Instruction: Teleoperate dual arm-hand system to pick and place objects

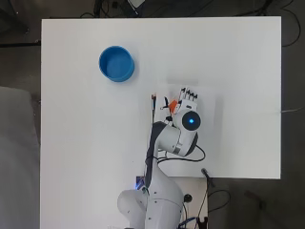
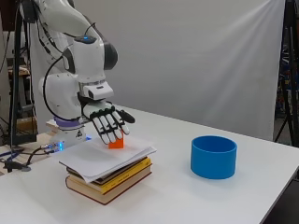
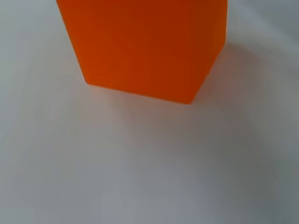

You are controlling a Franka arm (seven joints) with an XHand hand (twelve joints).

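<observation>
A small orange block [image 2: 117, 143] stands on a white sheet of paper [image 2: 93, 159] that lies over a stack of books [image 2: 112, 184]. My hand [image 2: 107, 122] hangs just above and in front of the block, fingers straight and pointing down, thumb stuck out to the side. From overhead, the hand [image 1: 187, 97] covers most of the block [image 1: 174, 105], so only a corner shows. In the wrist view the block [image 3: 145, 42] looms very close on the paper [image 3: 149, 168]. I cannot tell whether the fingers touch it.
A round blue container [image 1: 116, 63] stands open on the white table, up and to the left of the hand; in the side view this container [image 2: 213, 157] is to the right of the books. Cables trail by the arm's base [image 1: 205, 174].
</observation>
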